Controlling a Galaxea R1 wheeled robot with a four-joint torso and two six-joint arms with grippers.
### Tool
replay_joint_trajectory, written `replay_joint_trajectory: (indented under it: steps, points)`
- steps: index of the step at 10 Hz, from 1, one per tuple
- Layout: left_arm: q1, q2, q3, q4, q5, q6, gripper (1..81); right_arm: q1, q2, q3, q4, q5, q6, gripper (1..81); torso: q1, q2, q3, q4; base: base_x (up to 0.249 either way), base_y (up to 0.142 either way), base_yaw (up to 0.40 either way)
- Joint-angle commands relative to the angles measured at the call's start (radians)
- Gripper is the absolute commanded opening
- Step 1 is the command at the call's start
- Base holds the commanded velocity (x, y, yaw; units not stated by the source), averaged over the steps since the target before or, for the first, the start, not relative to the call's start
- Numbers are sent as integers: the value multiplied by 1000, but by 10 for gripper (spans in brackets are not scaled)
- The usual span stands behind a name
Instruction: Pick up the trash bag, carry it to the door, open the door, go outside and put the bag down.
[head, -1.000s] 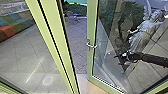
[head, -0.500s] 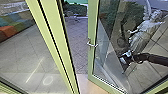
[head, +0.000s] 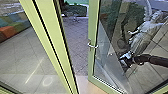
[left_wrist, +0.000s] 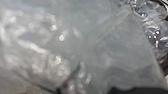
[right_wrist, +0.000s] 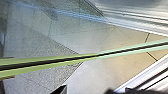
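Pale clear plastic of the trash bag (left_wrist: 75, 45) shows close up in the left wrist view, creased and shiny. In the head view my right gripper (head: 124, 61) is at the glass of the door at right; whether it touches the pane I cannot tell. The green-framed door (head: 93, 60) stands ajar, its metal handle (head: 93, 46) on the edge beside the gap. The right wrist view shows a green door edge (right_wrist: 82, 57) crossing over the floor.
A thick green frame post (head: 53, 37) borders the opening on the left. Paving (head: 77, 47) shows through the gap. Coloured blocks (head: 11, 30) line the left beyond glass. A pale, figure-like shape (head: 145, 33) shows in the right pane.
The door has swung slightly wider, its handle edge shifting right. My right gripper has dropped a little and changed its angle. The head camera has shifted slightly.
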Motion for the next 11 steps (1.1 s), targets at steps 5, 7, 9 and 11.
replay_joint_trajectory:
  steps: [5,7,9,11]
  points:
    - [2,-15,6,-1,101,2,10,202,-112,-29,6,29,35,811,-1,0,0,0,62,0,0]
    - [2,-13,6,-1,101,0,10,194,-145,-22,-3,-11,26,811,0,0,0,0,0,0,0]
    - [4,-15,6,-1,101,2,10,186,-199,-19,-2,-17,12,811,0,0,0,0,0,0,0]
    - [4,-15,8,1,101,3,10,179,-243,-6,-2,-17,12,811,0,0,0,0,0,0,0]
